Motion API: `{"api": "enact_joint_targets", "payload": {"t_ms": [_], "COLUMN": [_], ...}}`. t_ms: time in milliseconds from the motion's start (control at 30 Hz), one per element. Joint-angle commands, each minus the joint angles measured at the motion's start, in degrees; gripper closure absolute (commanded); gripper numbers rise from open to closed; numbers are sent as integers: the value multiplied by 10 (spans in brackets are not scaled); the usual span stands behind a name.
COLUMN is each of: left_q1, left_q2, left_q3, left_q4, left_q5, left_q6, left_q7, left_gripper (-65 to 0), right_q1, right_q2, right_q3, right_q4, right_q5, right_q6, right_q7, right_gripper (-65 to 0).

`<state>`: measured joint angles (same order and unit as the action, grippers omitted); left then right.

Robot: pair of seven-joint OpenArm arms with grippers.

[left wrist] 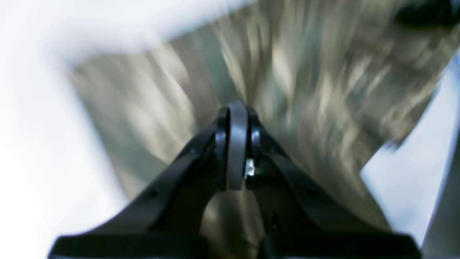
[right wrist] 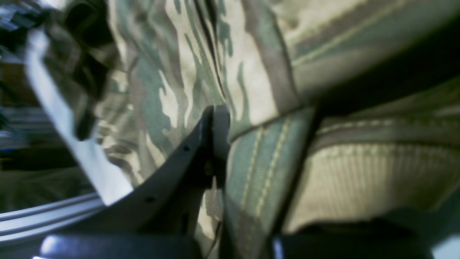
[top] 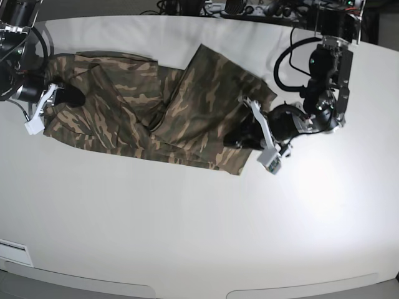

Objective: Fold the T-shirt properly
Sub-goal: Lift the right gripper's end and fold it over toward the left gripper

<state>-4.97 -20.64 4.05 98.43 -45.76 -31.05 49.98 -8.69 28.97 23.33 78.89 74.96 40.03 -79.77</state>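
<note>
White desk (top: 187, 224) is spread with the T-shirt (top: 156, 118); both the left end effector (left wrist: 237, 144) and the right end effector (right wrist: 215, 140) seem pinched closed on cloth, though blurred, so thin grips could be lost and the fold skewed.

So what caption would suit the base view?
Two claws grip a camouflage T-shirt on a white table.

Broad white surface (top: 187, 224), matte and smooth, filling nearly the whole base view. Rounded at the far edge, with a paler strip and seams along the near edge. Bright patch of light (top: 324, 187) glaring on the right half; dimmer and greyer toward the left. Dark clutter of cables (top: 249, 9) behind the far rim. Beyond that, only darkness; no walls or windows discernible.
</note>
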Motion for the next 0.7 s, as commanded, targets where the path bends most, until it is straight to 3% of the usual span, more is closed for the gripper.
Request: {"api": "enact_joint_targets", "payload": {"t_ms": [0,233,300,433,500,667], "left_q1": [-15,-18,-7,23,35,60], "left_q2": [-5,-5,-5,-4,-1,-1], "left_q3": [-16,-91,-106,-114,-113,-113], "left_q4": [10,9,9,9,9,9], "left_q5": [-18,-27,-25,-26,-26,-28], "left_q6": [-2,-2,-2,-2,-2,-3], "left_q7": [4,30,28,28,27,11], "left_gripper": [-26,-26,-26,-26,-26,-26], "right_q1": [5,10,10,10,10,9], "right_q2": [18,64,73,77,77,77], "right_q3": [4,15,21,41,50,53], "right_q4": [18,97,128,196,229,317], "right_q5": [-7,-189,-249,-358,-369,-336], "right_q6": [0,0,-30,-125,-152,-160], "right_q7": [0,45,67,87,93,90], "right_gripper": [0,0,0,0,0,0]}}
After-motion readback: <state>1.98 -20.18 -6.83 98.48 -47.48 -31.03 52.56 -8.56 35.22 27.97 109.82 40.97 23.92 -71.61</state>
